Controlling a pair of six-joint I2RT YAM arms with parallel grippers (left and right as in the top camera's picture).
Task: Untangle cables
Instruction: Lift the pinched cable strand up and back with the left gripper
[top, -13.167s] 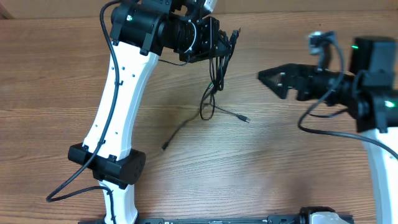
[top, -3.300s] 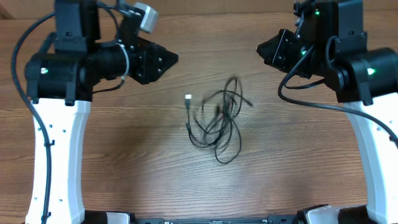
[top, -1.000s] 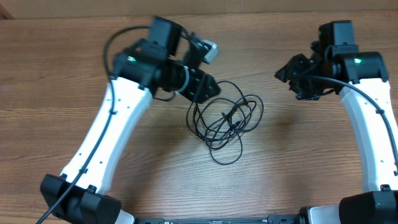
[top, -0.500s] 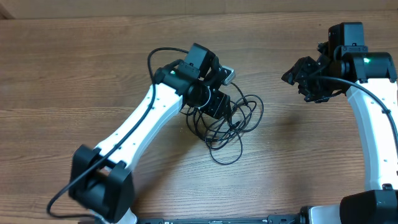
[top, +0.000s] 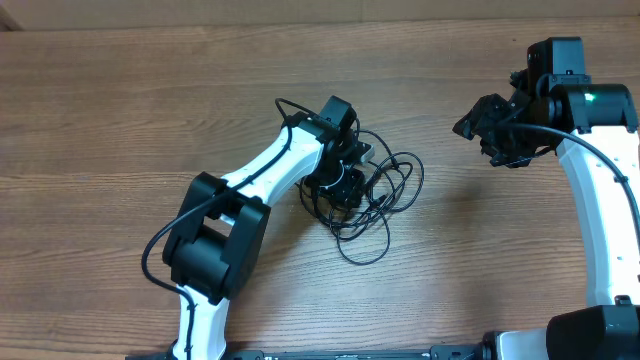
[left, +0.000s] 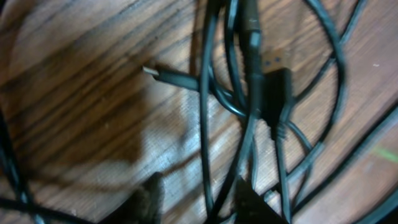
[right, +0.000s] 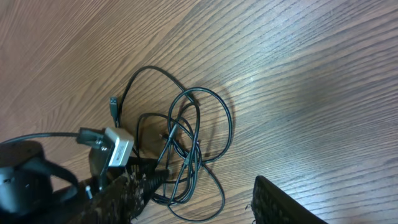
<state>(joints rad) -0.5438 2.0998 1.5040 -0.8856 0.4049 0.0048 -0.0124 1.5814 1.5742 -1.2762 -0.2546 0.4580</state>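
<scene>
Cables (top: 378, 196): thin black flexible wires in one tangle of overlapping loops, lying on the brown wood-grain bench (top: 120, 120). How many separate wires make up the tangle cannot be told. Plug ends counted: two in the left wrist view, one slim with a bare metal tip (left: 158, 74) and one blockier (left: 278, 84). The right wrist view shows one plug end (right: 114, 103), lying just outside the loops.

Arms: two, white with black joints. Left arm (top: 265, 175) reaches down onto the tangle. The left jaws sit low over the tangle's edge, spread, with two dark fingertips (left: 149, 196) either side of two strands and not pinching them. Whether they touch the strands cannot be told. Right arm (top: 590, 200) stands well apart from the tangle. The right jaws are spread, holding nothing, raised above the bench and pointed towards the tangle.
</scene>
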